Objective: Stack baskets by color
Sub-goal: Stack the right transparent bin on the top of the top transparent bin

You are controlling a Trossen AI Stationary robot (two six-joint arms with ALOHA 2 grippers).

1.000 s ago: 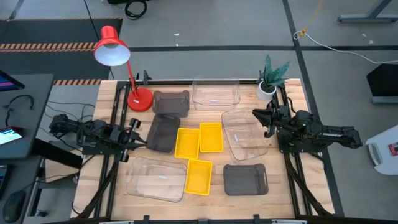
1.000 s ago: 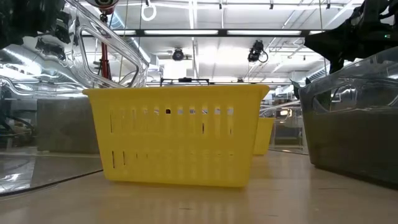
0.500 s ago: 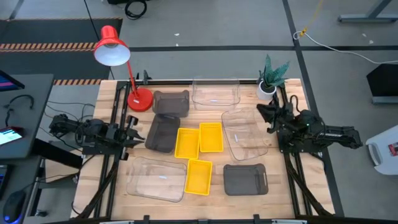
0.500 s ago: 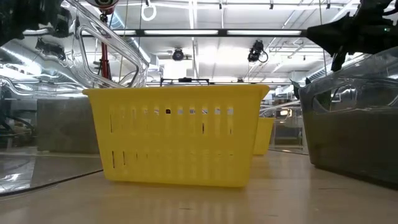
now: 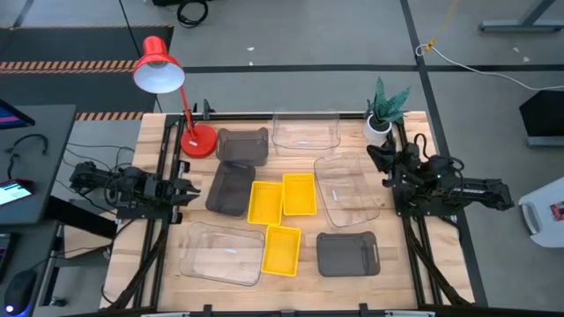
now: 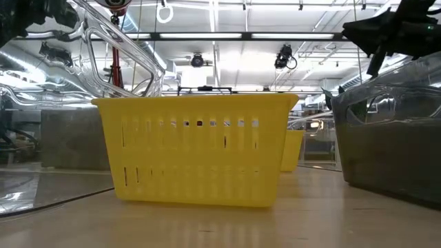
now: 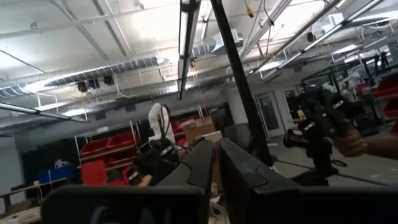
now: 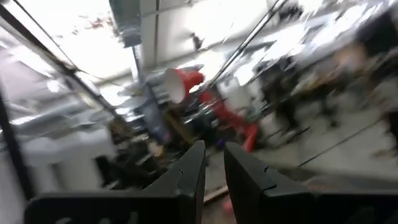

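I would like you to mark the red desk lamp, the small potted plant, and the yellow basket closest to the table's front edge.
red desk lamp [image 5: 159,64]: high view, on its red shade.
small potted plant [image 5: 378,127]: high view, on its white pot.
front yellow basket [image 5: 282,250]: high view, on its floor.

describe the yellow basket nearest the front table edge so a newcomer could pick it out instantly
Start in the high view at the red desk lamp on the table's back left corner and go diagonally toward the middle, where three yellow baskets cluster. Two sit side by side; the target yellow basket lies just in front of that pair, alone. It is the only yellow one flanked by a clear basket and a dark grey basket.
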